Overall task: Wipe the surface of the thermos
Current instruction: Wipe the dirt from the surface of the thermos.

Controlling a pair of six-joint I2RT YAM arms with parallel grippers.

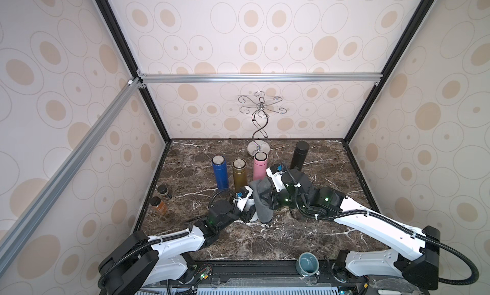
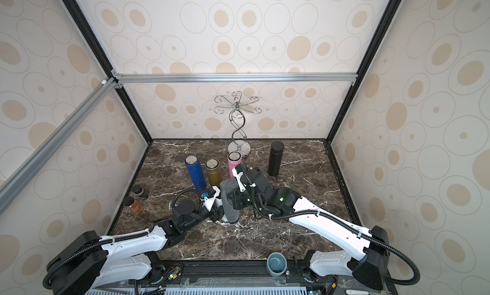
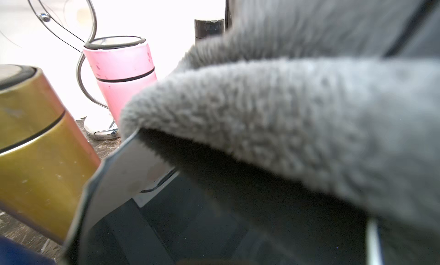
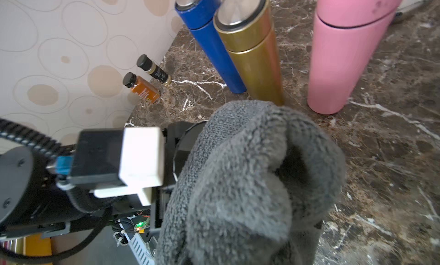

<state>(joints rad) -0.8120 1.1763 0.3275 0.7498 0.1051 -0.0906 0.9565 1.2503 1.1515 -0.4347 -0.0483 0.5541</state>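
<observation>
Cloth (image 1: 261, 203) drapes white thermos (image 1: 250, 202), gold flask (image 1: 239, 174) crowding just behind.

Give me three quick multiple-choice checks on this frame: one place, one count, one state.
1. Where is the grey cloth? A) draped over the white thermos between the arms; B) flat by the back wall; C) hung on a hook.
2. How many thermoses stand free on the counter? A) two; B) four; C) six.
3. The pink thermos is: A) tipped over; B) upright, lid on; C) lifted.
Key: 1 A, the cloth covers the held thermos in both top views. 2 B, blue thermos, gold thermos, pink thermos, black thermos. 3 B, it stands capped on its base.
</observation>
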